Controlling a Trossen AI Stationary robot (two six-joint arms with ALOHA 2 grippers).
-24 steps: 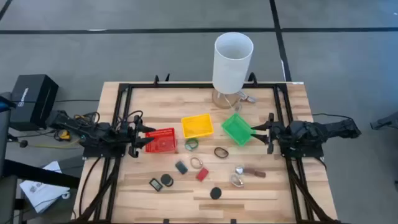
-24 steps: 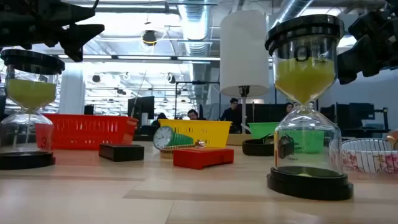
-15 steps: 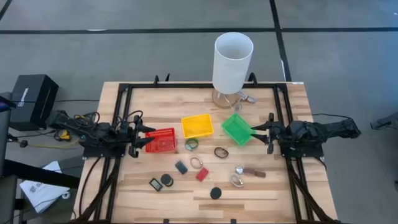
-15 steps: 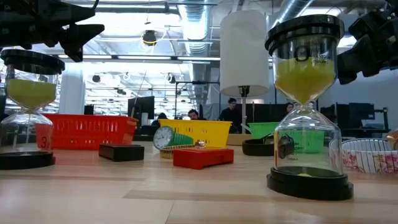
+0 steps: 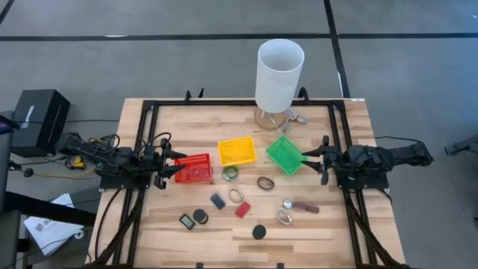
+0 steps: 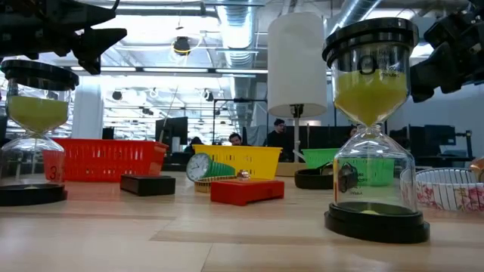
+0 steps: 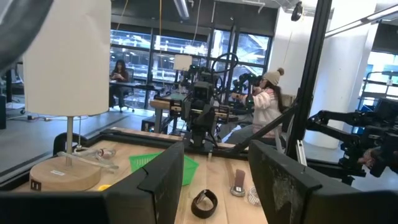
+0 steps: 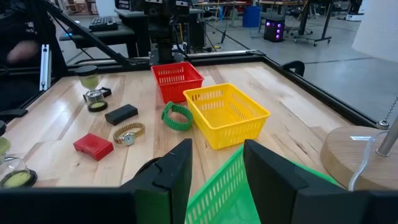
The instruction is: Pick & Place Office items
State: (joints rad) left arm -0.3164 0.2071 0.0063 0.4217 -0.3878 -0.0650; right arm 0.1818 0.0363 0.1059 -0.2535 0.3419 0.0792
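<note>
The wooden table is being viewed from above, with a tall white lamp standing at its far edge as the landmark. Three baskets are being seen in a row nearer than the lamp: the yellow basket just in front of it, the red basket off to the left-arm side, the green basket to the right-arm side.

The left gripper is being held just beside the red basket, fingers parted, nothing between them. The right gripper is being held in the air above the outer edge of the green basket, fingers parted with the basket rim showing in the gap; the rim is not being gripped.

The office items are lying loose, farther from the lamp than the baskets: a green band, a dark ring, a wristwatch, a dark block, a red block, a brown piece, two black-capped sand timers, and a small dark frame.

People are being seen in the room beyond.
</note>
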